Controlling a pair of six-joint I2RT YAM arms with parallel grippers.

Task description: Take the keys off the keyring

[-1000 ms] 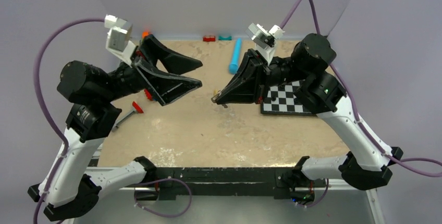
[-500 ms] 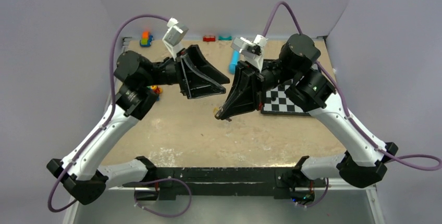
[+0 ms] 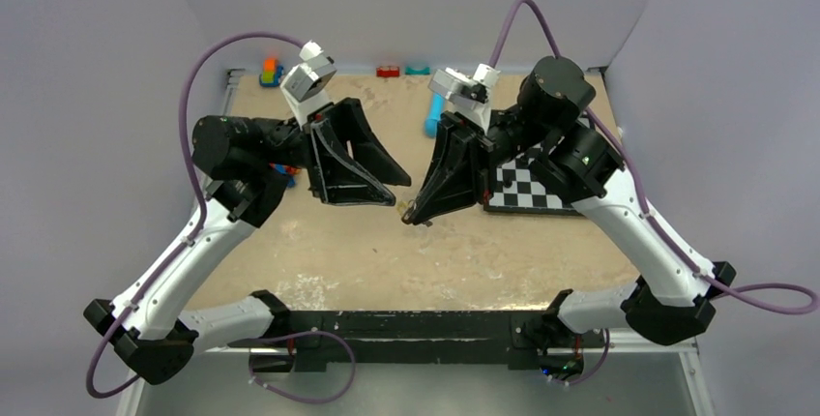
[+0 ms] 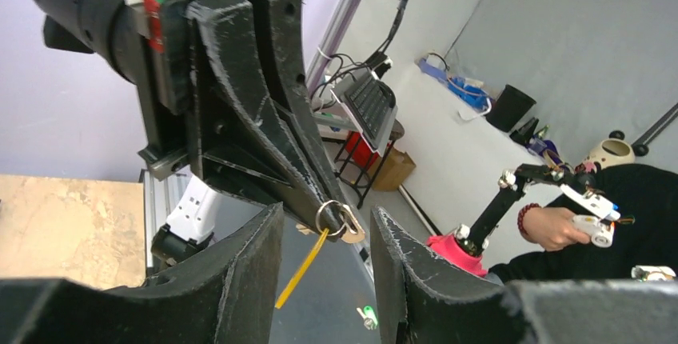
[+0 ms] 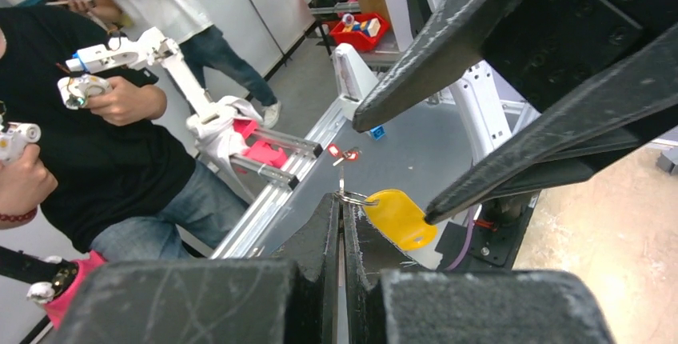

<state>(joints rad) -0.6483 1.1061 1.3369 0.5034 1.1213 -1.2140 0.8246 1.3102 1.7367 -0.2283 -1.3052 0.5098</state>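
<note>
- Yellow key (image 5: 397, 218) on ring (image 5: 352, 197), pinched tight in right gripper (image 5: 342, 204), aloft above counter (image 3: 387, 261) centre.
- Left gripper (image 4: 326, 214) part open, fingertips just short of ring.

keyring (image 4: 328, 218) and right pincer (image 3: 411, 215) facing open gap of left pincer (image 3: 399, 192), blue cylinder (image 3: 437, 106) well behind

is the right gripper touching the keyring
Touching. The right wrist view shows the right gripper shut on the keyring, which sticks out from its closed tip.
</note>
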